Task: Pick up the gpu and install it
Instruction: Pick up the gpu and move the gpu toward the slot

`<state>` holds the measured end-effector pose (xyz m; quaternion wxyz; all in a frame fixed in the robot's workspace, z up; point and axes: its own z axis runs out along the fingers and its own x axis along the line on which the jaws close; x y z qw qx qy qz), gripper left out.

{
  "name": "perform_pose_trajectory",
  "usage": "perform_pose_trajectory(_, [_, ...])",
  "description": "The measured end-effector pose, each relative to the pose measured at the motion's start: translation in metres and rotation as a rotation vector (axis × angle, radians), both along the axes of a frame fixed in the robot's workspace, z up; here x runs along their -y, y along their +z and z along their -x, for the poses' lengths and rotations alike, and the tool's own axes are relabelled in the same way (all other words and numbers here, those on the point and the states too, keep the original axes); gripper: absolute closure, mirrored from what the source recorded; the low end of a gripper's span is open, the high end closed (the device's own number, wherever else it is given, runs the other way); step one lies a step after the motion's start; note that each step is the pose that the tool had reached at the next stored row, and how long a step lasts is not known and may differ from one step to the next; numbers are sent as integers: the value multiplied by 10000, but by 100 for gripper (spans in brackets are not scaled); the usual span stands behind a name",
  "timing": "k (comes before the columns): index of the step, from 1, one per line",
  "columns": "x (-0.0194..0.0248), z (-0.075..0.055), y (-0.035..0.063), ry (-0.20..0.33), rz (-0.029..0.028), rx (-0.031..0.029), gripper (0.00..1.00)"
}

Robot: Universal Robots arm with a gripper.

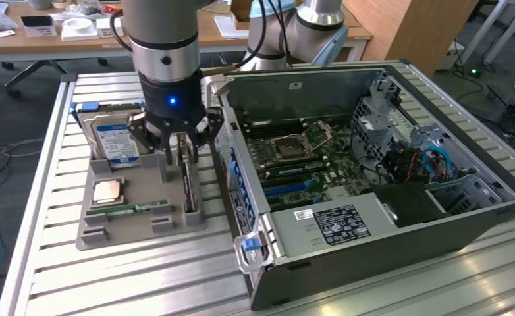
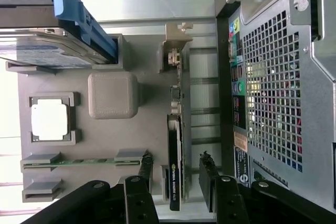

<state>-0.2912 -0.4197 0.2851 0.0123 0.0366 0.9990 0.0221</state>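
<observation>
Thin black flat gpu card (image 1: 188, 187) (image 2: 175, 171) is standing on edge in a slot of the grey plastic parts tray (image 1: 134, 227). That's left of centre in the exterior view, on the tray side nearest the open grey metal computer case (image 1: 372, 230). Black gripper (image 1: 181, 148) is hanging directly above it, spread wide and gripping nothing. Fingers (image 2: 144, 169) are straddling the card's flat faces, with a gap on each side. Card's long axis is running crosswise to the finger line, toward the frame bottom in the exterior view.

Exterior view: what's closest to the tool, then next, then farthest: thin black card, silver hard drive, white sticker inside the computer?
1. Thin black gpu card, upright in the grey tray, right under the tool.
2. Silver blue-labelled hard drive, same tray, exterior view's left.
3. White sticker, inside the open computer case, exterior view's right.
</observation>
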Motion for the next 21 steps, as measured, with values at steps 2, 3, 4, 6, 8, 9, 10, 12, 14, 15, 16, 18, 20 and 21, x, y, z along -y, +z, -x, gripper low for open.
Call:
perform_pose_trajectory(2, [0,-5,-8,1,1,-1,51])
perform_pose_trajectory(3, [0,-6,-18,2,0,0,51])
perform_pose_trajectory(4, [0,-6,-30,1,1,-1,51])
perform_pose_trajectory(6, [0,-7,-59,1,0,0,51])
perform_pose_trajectory(8, [0,-7,-90,2,1,0,51])
perform_pose_trajectory(9, [0,-7,-106,2,1,-1,51])
perform_pose_trajectory(10, [0,-7,-123,2,0,0,51])
perform_pose_trajectory(12, [0,-7,-151,2,1,-1,51])
perform_pose_trajectory(14, [0,-7,-181,2,1,-1,51])
perform_pose_trajectory(15, [-1,-7,-197,2,1,0,51])
perform_pose_trajectory(16, [-1,-7,-213,2,1,0,51])
perform_pose_trajectory(18, [-2,-7,-243,2,1,-1,51])
perform_pose_trajectory(20, [-3,-7,-273,2,0,0,51])
perform_pose_trajectory(21, [-3,-7,-288,2,0,0,51])
